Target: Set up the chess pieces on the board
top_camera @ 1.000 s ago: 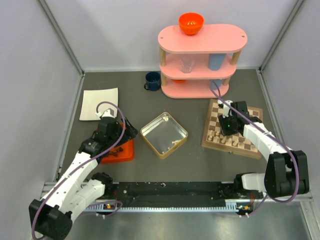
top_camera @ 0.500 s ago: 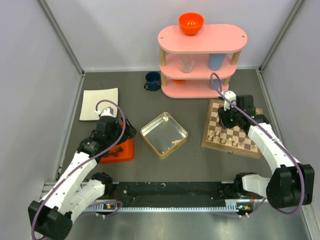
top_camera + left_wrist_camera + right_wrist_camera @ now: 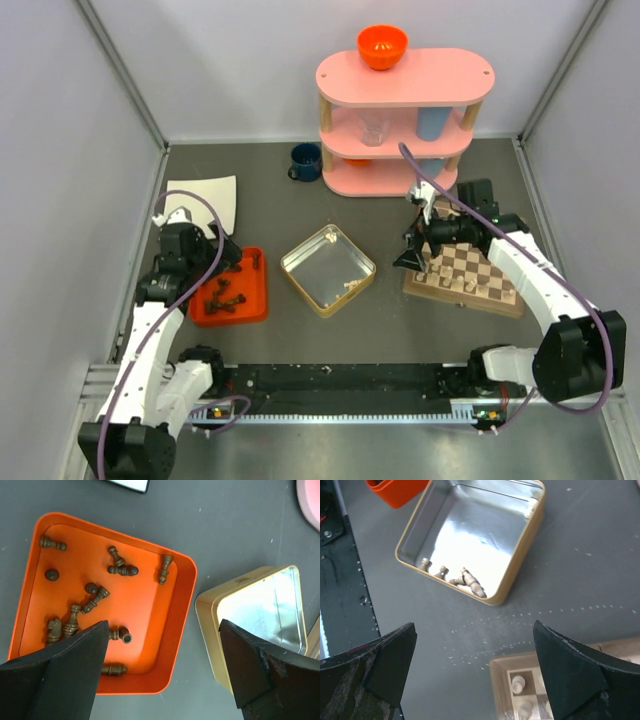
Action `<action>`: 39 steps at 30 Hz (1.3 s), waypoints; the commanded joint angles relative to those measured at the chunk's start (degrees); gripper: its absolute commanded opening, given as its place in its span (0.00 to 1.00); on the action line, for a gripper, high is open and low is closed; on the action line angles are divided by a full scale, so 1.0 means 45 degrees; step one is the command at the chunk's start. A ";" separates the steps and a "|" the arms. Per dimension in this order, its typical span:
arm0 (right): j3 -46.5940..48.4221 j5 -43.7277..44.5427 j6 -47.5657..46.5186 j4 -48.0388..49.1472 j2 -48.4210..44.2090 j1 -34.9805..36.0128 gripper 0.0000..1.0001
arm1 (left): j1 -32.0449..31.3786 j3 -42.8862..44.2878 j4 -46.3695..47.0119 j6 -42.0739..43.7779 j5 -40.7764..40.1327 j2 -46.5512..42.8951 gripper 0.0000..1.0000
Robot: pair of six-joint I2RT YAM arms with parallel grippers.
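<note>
The board (image 3: 478, 283) lies on the right of the table with several pale chess pieces (image 3: 447, 279) standing along its near side; its corner (image 3: 501, 681) and a pale piece (image 3: 519, 682) show in the right wrist view. Dark chess pieces (image 3: 121, 569) lie loose in the orange tray (image 3: 183, 609), which also shows from above (image 3: 230, 320). A few pale pieces (image 3: 465, 580) lie in the silver tin (image 3: 518, 560). My left gripper (image 3: 164, 626) hangs open over the tray, holding nothing. My right gripper (image 3: 474, 625) is open and empty above the table, between tin and board.
The tin (image 3: 352, 247) sits mid-table between tray and board. A pink three-tier shelf (image 3: 405, 120) with an orange bowl (image 3: 382, 45) stands at the back, a blue mug (image 3: 305, 160) to its left. A white cloth (image 3: 197, 205) lies far left. Grey walls enclose the table.
My right gripper has moved left off the board to its left edge and opened wide. My left arm has drawn back to the left, uncovering the orange tray.
</note>
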 commanded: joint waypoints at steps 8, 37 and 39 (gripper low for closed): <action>0.2585 0.0445 0.3430 0.0539 0.0487 0.0426 0.99 | 0.0175 0.1732 0.1745 0.1906 0.3830 0.0339 0.98; 0.3466 1.0172 0.8495 0.0617 -0.3712 -0.3325 0.99 | 0.0175 0.0502 0.2864 0.2687 0.8327 -0.2024 0.98; 0.3466 1.0174 0.8573 0.0558 -0.4004 -0.3383 0.99 | 0.0175 0.0832 0.2651 0.2668 0.8444 -0.2024 0.98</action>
